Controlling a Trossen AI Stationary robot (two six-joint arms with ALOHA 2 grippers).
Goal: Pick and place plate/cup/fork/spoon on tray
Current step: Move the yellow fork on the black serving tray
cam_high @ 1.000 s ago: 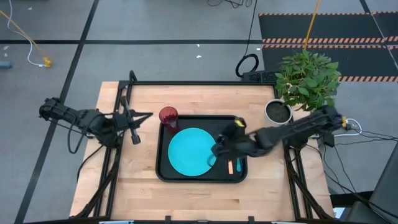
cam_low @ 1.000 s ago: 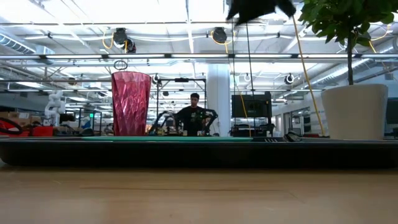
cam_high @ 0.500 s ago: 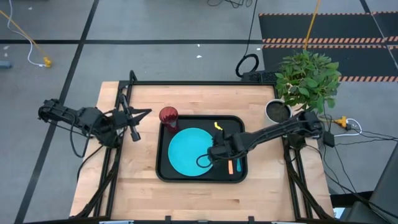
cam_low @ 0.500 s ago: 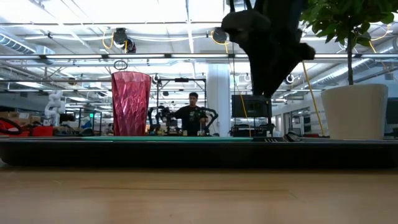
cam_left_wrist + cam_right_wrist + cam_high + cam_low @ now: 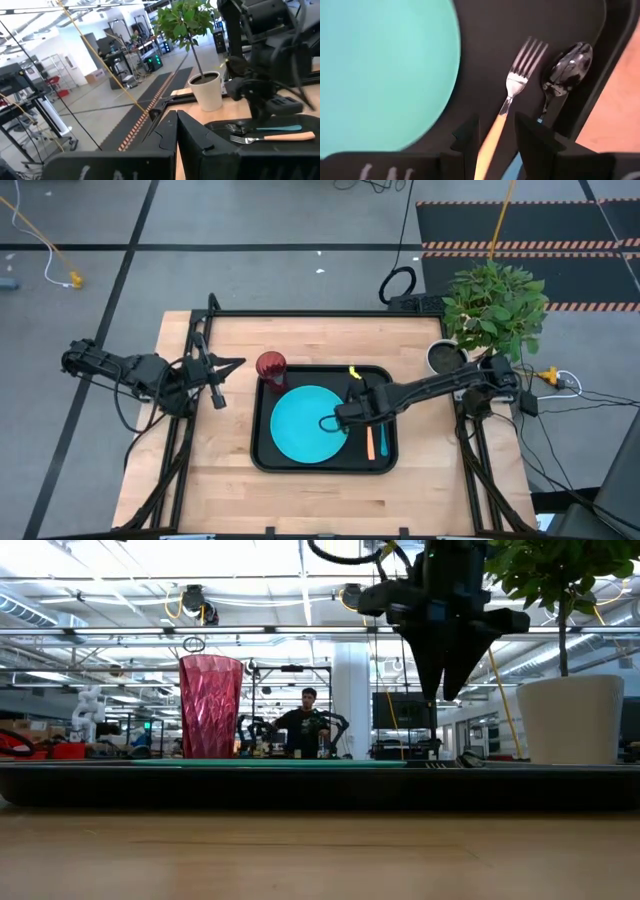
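The black tray (image 5: 385, 385) lies in the middle of the table. On it lie the turquoise plate (image 5: 306, 423), the orange-handled fork (image 5: 517, 80) and, beside it toward the right rim, the blue-handled spoon (image 5: 568, 64). The red cup (image 5: 271, 366) stands at the tray's far left corner. My right gripper (image 5: 497, 135) is open and points down above the fork's handle, its fingers on either side of it and clear of the tray in the low view (image 5: 441, 690). My left gripper (image 5: 215, 380) is shut and empty over the table's left edge.
A white pot with a green plant (image 5: 447, 358) stands at the table's far right corner, close to my right arm. Bare wood shows in front of the tray and to its left. A person stands far back in the room (image 5: 305, 730).
My right arm has stretched out lower over the tray's right part. Its gripper has come down toward the fork and now points straight down. The plate, cup, fork and spoon have stayed where they were.
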